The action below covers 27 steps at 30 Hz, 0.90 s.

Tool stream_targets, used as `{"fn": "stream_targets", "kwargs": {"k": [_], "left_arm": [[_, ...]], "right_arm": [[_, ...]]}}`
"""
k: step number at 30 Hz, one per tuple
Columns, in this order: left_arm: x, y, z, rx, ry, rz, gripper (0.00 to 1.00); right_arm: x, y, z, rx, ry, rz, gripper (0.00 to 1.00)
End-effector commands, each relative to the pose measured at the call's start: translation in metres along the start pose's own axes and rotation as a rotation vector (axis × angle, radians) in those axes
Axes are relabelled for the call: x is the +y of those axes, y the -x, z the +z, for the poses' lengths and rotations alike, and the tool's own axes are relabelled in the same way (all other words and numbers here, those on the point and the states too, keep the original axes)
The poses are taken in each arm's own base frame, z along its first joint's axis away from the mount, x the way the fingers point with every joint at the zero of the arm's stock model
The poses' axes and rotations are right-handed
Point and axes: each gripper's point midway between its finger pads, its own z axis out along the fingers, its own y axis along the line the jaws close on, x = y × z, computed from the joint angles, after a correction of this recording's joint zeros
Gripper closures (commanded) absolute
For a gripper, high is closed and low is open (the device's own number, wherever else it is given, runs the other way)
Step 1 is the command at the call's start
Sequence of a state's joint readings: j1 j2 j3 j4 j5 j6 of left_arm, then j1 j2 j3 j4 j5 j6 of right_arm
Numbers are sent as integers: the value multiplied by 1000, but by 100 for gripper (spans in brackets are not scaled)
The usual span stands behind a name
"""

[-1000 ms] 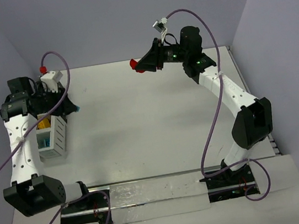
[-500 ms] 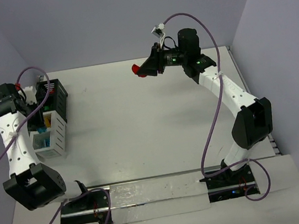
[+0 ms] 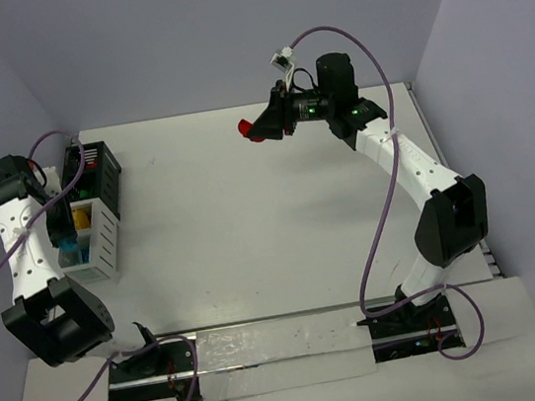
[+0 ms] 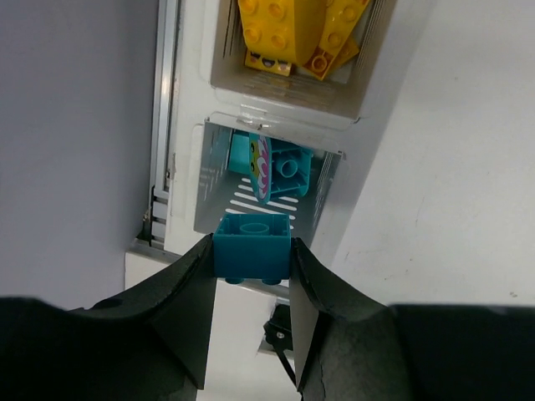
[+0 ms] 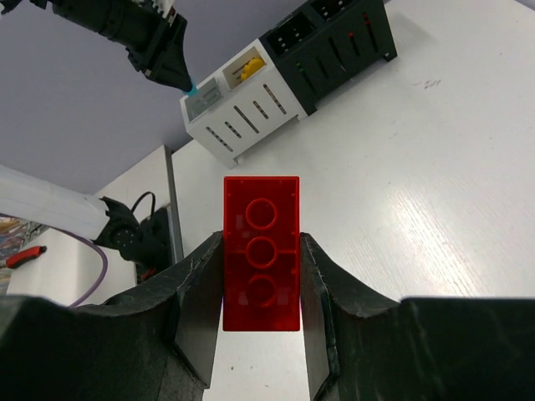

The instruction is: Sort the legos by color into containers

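L fingers [image 4: 188, 292]: pinched on a cyan brick [image 4: 252, 246] by its side faces, one stud up. In the L wrist view the L gripper [image 4: 251, 242] puts the brick at 6 o'clock of the white container [image 4: 276, 119], at the rim of the compartment w/ cyan pieces [image 4: 288, 171]. One of those is a disc w/ coloured print, too small for you to read. Next compartment, at 12 o'clock, holds yellow legos [image 4: 288, 33]. This view shows you the contents best.

R fingers [image 5: 196, 292]: clamped on a red brick [image 5: 261, 251], three studs in a row, long axis along the fingers. R gripper [image 5: 261, 242] is held off the table [image 3: 251, 223].

Only the R wrist view shows you the L gripper from the side, its cyan tip above the white container's end.

Top view: both containers at 9 o'clock of the table. The black container [image 5: 334, 46] touches the white one on its 12 o'clock side. R gripper is near 12 o'clock, well apart from both.
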<state>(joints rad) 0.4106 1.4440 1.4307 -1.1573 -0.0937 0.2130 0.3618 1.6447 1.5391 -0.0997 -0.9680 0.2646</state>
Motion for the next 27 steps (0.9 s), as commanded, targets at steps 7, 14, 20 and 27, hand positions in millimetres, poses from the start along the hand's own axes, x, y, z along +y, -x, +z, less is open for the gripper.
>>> {"fn": "stream_targets", "kwargs": {"k": [7, 14, 20, 27], "left_arm": [[-3, -19, 19, 65, -45, 23, 66], [-4, -3, 2, 11, -81, 67, 26], [-23, 64, -72, -257, -248, 103, 25], [-128, 112, -185, -572, -911, 7, 27]], "right_arm": [[13, 20, -7, -34, 2, -86, 100], [12, 16, -7, -22, -2, -108, 100], [16, 16, -3, -19, -18, -186, 100], [42, 19, 10, -64, -80, -461, 100]]}}
